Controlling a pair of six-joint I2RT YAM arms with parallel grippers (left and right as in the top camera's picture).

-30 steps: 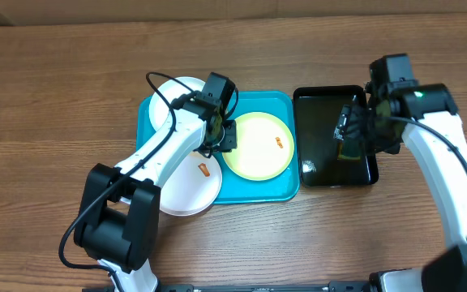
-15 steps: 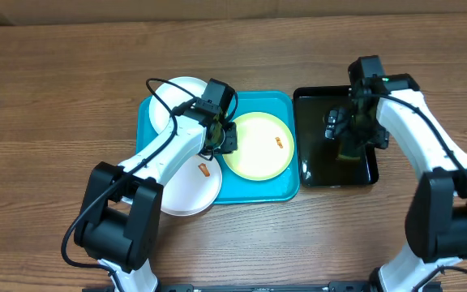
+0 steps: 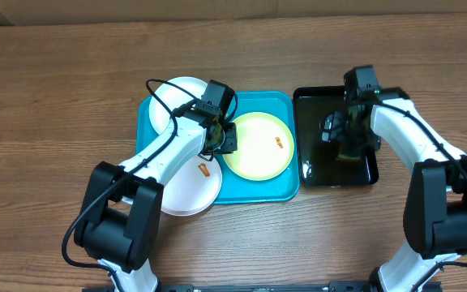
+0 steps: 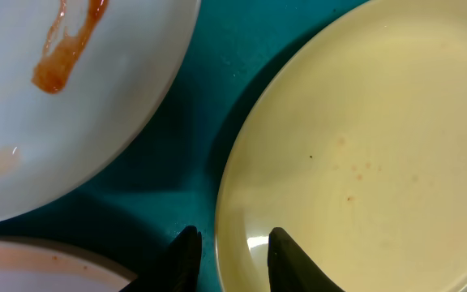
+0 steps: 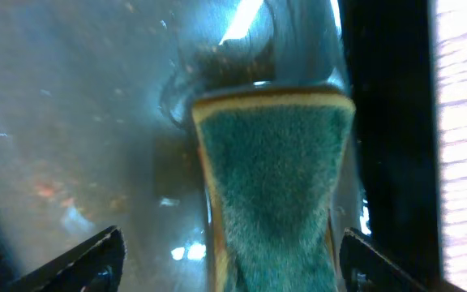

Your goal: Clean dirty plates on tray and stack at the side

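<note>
Where the turquoise tray (image 3: 284, 101) sits centre-left in the overhead view, an upper white plate (image 3: 189, 89) and a lower white plate (image 3: 186, 193), glossy and orange-smeared, are seen at its left. The round yellow-green plate (image 4: 363, 146) beside them is straddled at its rim by the left gripper (image 4: 232, 259), jaws narrow; whether it is pinched cannot be told. Further right, in the wet black basin (image 3: 314, 113), a fuzzy green sponge (image 5: 274, 186) is flanked by the widely spread right gripper (image 5: 229, 259).

left end effector (image 4: 235, 255): fingers narrowly apart | right end effector (image 5: 229, 259): fingers wide apart
</note>
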